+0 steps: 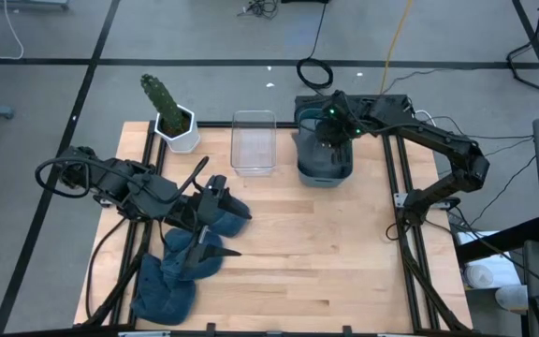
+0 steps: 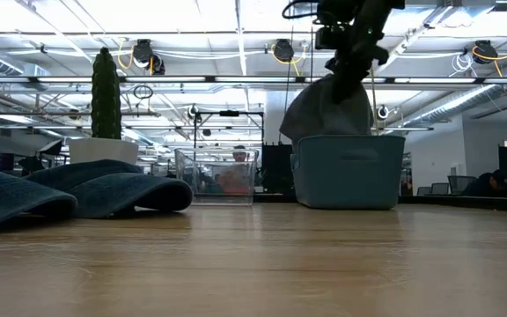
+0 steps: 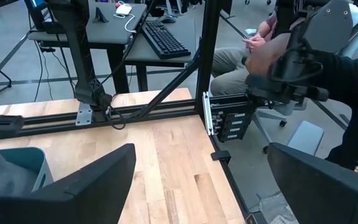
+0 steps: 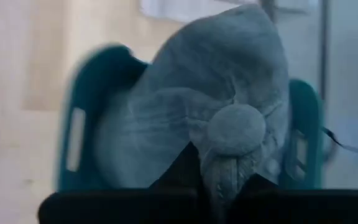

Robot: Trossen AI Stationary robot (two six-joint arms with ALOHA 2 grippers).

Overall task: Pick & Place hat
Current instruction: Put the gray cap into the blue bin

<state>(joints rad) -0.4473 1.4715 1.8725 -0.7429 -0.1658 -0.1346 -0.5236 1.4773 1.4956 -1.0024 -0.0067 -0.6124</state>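
on the left, the left gripper [image 1: 215, 198] is waiting over the pile of blue hats [image 1: 171, 281] at the near left of the table [image 1: 316, 262]; in the left wrist view its fingers [image 3: 86, 186] are spread wide with nothing between them. the cactus pot [image 1: 178, 126] is standing at the far left edge, and the clear bin [image 1: 254, 142] is sitting just right of it, apparently empty.

further right, the right gripper [image 1: 330, 126] is hanging over the teal bin [image 1: 324, 159] at the far edge, its fingers pinched on a grey hat [image 2: 324, 110]. the hat is drooping from the grip with its lower part already inside the bin's walls, as the low view shows; its pompom [image 4: 236, 129] is sitting just ahead of the fingers in the right wrist view.

this looks like the placing step, nearly finished. the next move is probably calling for a little more descent, then letting go so the hat drops fully inside.

the bin's rim is ringing the hat closely, so a straight vertical path seems safest. the clear bin is standing just beside the teal one. the middle and near right of the table are lying bare, giving plenty of room.
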